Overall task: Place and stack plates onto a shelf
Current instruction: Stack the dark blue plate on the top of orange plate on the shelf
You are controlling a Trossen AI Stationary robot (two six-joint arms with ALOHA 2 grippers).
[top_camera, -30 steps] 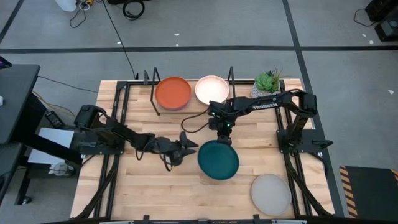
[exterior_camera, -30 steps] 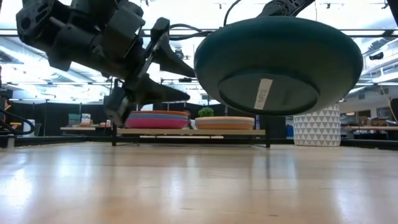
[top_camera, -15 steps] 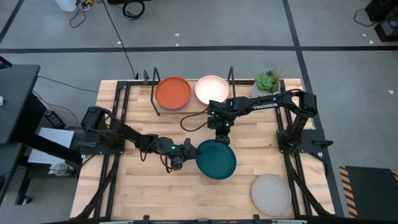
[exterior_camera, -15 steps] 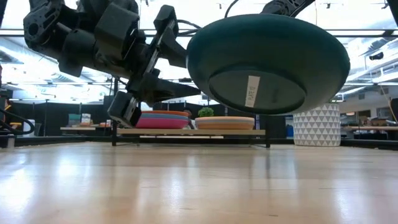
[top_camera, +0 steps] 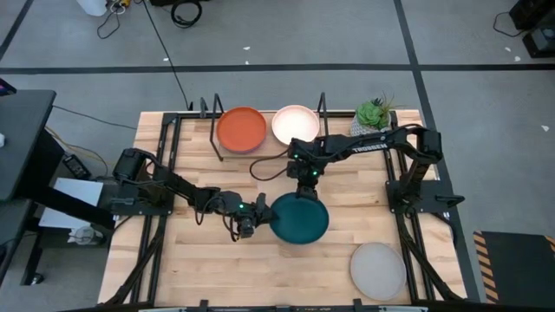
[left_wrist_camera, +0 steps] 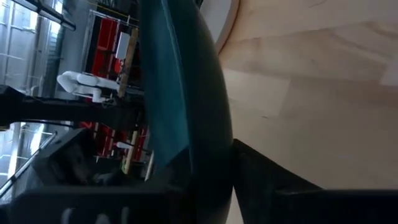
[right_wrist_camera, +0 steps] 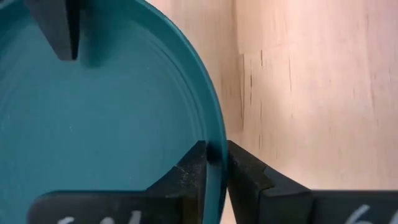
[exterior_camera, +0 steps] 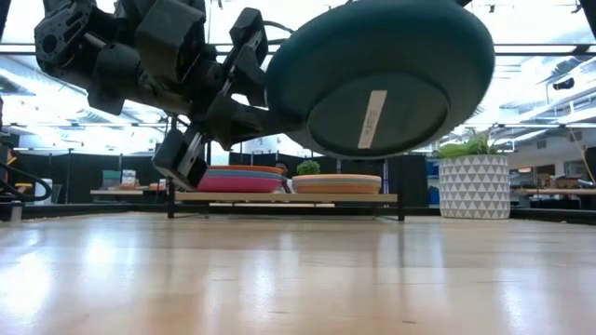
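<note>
We have the dark teal plate (top_camera: 300,218) held in the air above mid-worktop (top_camera: 208,269), tilted, both grippers on it: right gripper (top_camera: 303,193) jaws clamped on its far rim, left gripper (top_camera: 263,217) jaws grasping its left rim. Shelf (exterior_camera: 284,196) at the worktop's far edge carries two stacks: orange plate (top_camera: 241,128) tops the left one, cream plate (top_camera: 295,123) the right. Grey plate (top_camera: 378,269) lies flat by the near right corner.

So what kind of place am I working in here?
Probably a robotics lab or workshop: a bare grey floor marked with dark tape lines, loose cables lying on it, and ceiling lights over a large open room.
</note>
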